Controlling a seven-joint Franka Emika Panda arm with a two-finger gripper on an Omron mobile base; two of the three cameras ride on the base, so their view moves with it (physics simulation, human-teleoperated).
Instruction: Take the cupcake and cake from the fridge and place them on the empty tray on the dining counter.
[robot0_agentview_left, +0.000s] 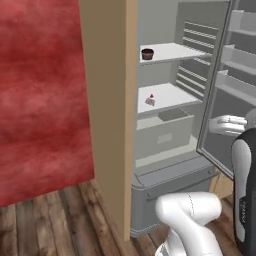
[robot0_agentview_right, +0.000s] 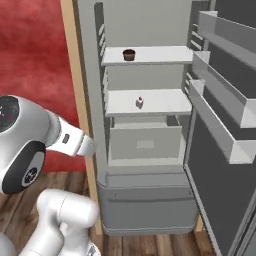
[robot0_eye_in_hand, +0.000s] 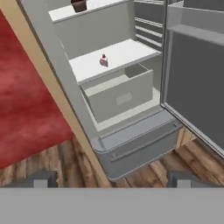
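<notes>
The fridge (robot0_agentview_left: 165, 185) stands open in front of me. On its upper white shelf sits the dark-brown cupcake (robot0_agentview_left: 147, 53) (robot0_agentview_right: 129, 54) (robot0_eye_in_hand: 79, 5). One shelf lower rests the small pale cake (robot0_agentview_left: 150, 99) (robot0_agentview_right: 140, 102) (robot0_eye_in_hand: 103, 61) with its red dot. My gripper (robot0_eye_in_hand: 113, 179) is open, its two fingertips wide apart with nothing between them. It hangs back from the fridge, low and well short of both shelves. The tray and the dining counter are out of view.
The fridge door (robot0_agentview_right: 220, 165) swings out on the right with its door bins. A grey drawer (robot0_agentview_right: 145, 142) sits pulled out under the cake's shelf. A tan side panel (robot0_agentview_left: 107, 100) and a red wall (robot0_agentview_left: 40, 100) close the left. Wooden floor (robot0_eye_in_hand: 65, 162) lies below.
</notes>
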